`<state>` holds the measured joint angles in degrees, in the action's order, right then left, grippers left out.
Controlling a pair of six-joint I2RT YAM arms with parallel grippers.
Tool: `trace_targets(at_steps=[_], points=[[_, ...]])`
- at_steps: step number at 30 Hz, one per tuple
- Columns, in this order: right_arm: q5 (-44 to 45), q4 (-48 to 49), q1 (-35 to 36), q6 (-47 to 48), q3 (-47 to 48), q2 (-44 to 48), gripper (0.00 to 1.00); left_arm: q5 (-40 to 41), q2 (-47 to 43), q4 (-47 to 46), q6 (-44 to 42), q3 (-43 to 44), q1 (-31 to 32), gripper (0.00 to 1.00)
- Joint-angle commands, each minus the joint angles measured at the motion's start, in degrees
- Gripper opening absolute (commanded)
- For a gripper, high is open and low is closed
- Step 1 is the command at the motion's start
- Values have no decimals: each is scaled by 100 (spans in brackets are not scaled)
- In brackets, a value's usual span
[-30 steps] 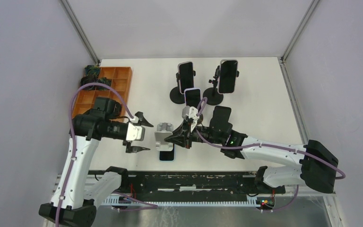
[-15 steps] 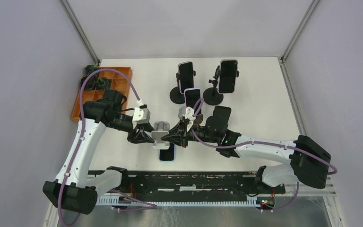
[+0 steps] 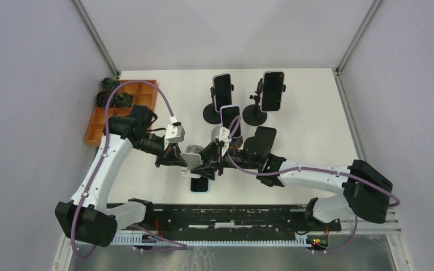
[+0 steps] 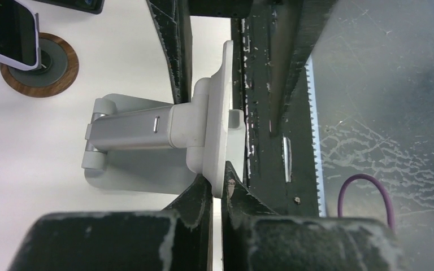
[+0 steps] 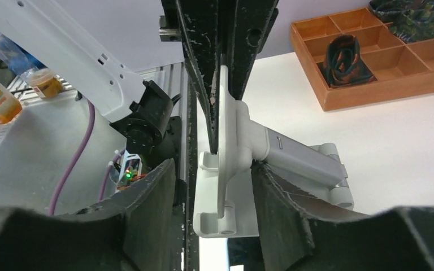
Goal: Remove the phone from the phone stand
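- The phone stand, pale grey, sits a little left of centre in the top view, near the lower edge of the white table.
- The phone is off the stand. It lies flat on the table, dark face up, just below the stand in the frame, with its upper end hidden under the stand and the grippers.
- The left gripper comes in from the left of the frame. In its wrist view, the left gripper has its jaws pressed together on the thin edge of the stand's support plate, pinching it.
- The right gripper comes in from the right of the frame, so the stand is between the two grippers.
- In its wrist view, the right gripper has its jaws apart, one finger on each side of the support plate. The right-hand finger is close against the stand's neck, and the other stands clear of the plate.
- Neither gripper touches the phone, which lies just below both in the top view.
- Three more phones on stands are at the upper centre, and an orange compartment tray is at the upper left.
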<state>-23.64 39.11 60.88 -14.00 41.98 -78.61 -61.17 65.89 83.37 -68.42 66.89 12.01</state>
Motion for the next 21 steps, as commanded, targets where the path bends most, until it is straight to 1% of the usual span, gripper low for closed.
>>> trace_targets(at_steps=[1, 3, 6, 10, 13, 16, 21], points=[[-92, 149, -287, -68, -43, 313, 67, 2, 160, -384, 86, 25, 56, 2], [-97, -57, -467, -137, -258, 504, 75, 197, 315, -772, 226, -15, 56, 2], [232, -275, -609, -91, -737, 971, 85, 524, 719, -1338, 357, 34, 47, 2], [958, -819, -695, 111, -1083, 1652, 94, 806, 1538, -1517, 256, 384, -5, 2], [1349, -1071, -720, 172, -1272, 2081, 98, 912, 2244, -1672, 194, 732, -189, 2], [1611, -1356, -731, 238, -1334, 2347, 98, 889, 2791, -1882, 215, 1082, -396, 2], [1900, -1558, -770, 210, -1446, 2647, 98, 919, 3577, -2352, 433, 1443, -505, 2]])
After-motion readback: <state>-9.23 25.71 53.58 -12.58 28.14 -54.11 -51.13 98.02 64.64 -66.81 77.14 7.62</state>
